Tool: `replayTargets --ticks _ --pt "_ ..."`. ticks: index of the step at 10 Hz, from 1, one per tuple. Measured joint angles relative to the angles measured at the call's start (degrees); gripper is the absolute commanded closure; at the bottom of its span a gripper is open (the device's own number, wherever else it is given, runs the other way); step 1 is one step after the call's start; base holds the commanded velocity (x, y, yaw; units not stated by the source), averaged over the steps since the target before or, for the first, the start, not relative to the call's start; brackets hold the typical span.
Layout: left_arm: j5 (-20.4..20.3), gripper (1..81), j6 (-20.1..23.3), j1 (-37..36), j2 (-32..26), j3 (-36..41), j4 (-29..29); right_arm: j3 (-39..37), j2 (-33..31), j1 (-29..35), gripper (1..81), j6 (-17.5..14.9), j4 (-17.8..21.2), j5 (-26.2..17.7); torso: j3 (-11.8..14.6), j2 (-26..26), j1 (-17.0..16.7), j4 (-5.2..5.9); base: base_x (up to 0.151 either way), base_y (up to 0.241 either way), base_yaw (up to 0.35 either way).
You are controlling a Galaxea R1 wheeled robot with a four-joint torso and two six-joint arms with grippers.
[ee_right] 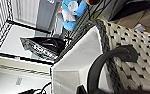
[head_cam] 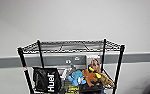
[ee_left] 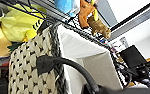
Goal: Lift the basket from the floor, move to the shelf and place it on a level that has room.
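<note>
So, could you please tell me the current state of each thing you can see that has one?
Top level: bare wire grid, nothing on it.
Basket: upright, open, nothing visible inside its white lining, close beside the shelf.
Second tier: loaded with a black Huel bag, a blue plush and an orange plush.
Yellow plush: lying on a lower tier next to the basket.
</note>
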Motion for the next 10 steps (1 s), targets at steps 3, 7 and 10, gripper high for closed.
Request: replayTargets --ticks 3,7,10 --pt "0.45 81.1 -1.95 -4.38 -2.67 3.67 -0.18 3.40 -2.07 5.10 81.1 0.00 1.84 -0.85 0.00 0.00 0.00 0.00 0.000 0.000 0.000" --pt "3.02 81.1 -6.84 -10.20 -4.88 6.60 -0.40 7.09 -4.66 11.91 81.1 0.32 6.22 -3.19 0.00 0.00 0.00 0.00 0.000 0.000 0.000" --pt "6.02 81.1 -10.67 -16.98 -7.08 9.40 -0.46 9.85 -6.61 18.77 81.1 0.40 10.11 -5.23 0.00 0.00 0.00 0.00 0.000 0.000 0.000"
